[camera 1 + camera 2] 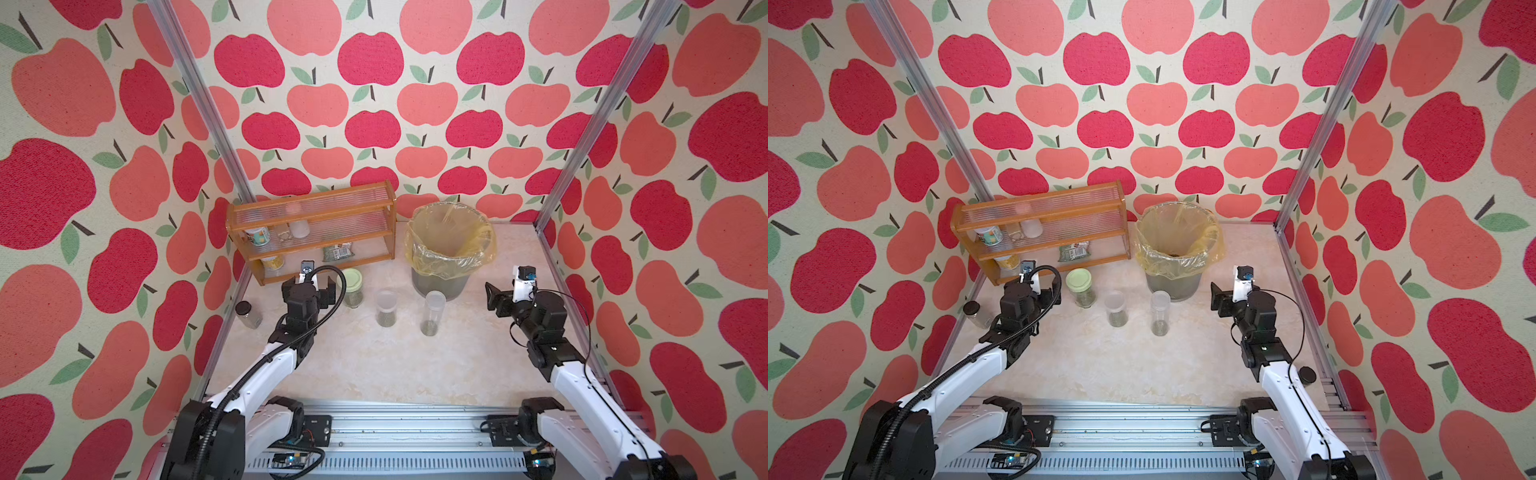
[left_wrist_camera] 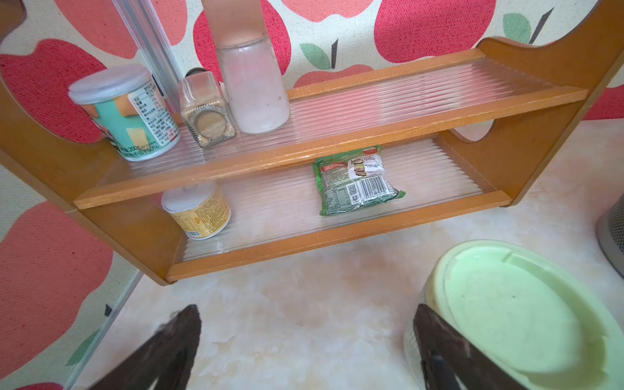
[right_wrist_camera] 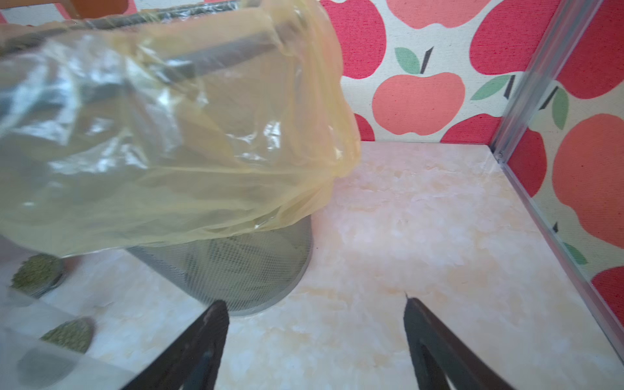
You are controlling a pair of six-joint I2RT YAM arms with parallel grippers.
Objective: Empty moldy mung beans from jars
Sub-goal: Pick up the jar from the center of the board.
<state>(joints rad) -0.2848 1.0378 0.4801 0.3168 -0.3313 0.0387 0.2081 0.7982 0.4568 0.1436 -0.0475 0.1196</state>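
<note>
In both top views a row runs across the far half of the worktop (image 1: 374, 365). The squat glass jar (image 1: 353, 293) with its pale green lid (image 1: 352, 279) stands in front of the wooden rack (image 1: 316, 246) in the far left corner. The short cylinder jar (image 1: 386, 307) is next along. The tall slim tube jar (image 1: 433, 309) is just before the mesh bin (image 1: 440, 286), which is lined with a yellow bag (image 1: 451, 251) and sits at the far edge. All three are upright, with mung beans (image 1: 385, 320) in their bottoms. A small dark-capped jar (image 1: 248, 315) stands at the left edge. The left claw (image 1: 312, 287) hangs just beside the squat glass jar. The right claw (image 1: 496, 296) hangs near the right edge, well apart from the tube. In the left wrist view the left claw (image 2: 305, 309) gapes wide, with only bare worktop between its fingers. One finger (image 2: 439, 347) overlaps the pale green lid (image 2: 506, 314); I cannot tell whether they touch. A green packet (image 2: 354, 182) lies on the rack's lower shelf. In the right wrist view the right claw (image 3: 314, 301) has its fingers apart over bare worktop and holds nothing. The mesh bin (image 3: 236, 266) is near, and mung beans (image 3: 69, 334) show blurred through clear walls.
</note>
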